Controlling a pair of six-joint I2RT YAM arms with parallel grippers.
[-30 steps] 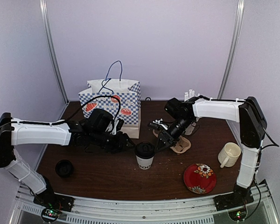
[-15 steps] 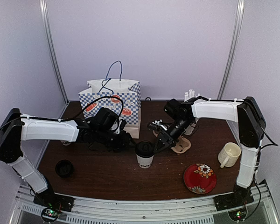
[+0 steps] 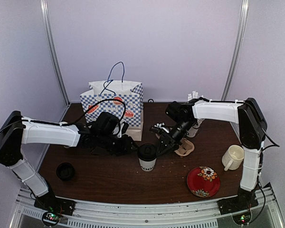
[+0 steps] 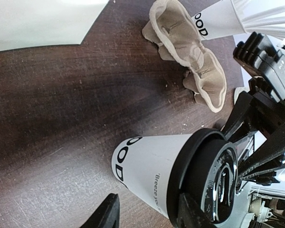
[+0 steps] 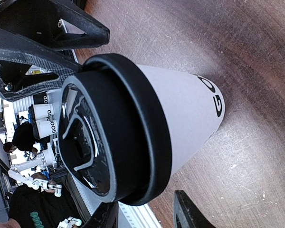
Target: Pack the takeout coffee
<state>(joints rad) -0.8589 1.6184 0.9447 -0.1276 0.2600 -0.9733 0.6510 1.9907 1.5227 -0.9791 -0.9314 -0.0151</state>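
Your lidded coffee cup (image 3: pixel 147 158) stands upright mid-table (image 3: pixel 104 183), btwn both claws; L gripper (image 3: pixel 132 145) spread, beside cup, one finger at its lid w/o pinching; R gripper (image 3: pixel 160 144) also spread, one finger clear of cup.

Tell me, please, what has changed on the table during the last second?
The left arm reached slightly lower, bringing the left gripper closer to the lidded coffee cup. No grip or release shows. The cup, the right gripper, the paper bag and the cup carrier stayed put.
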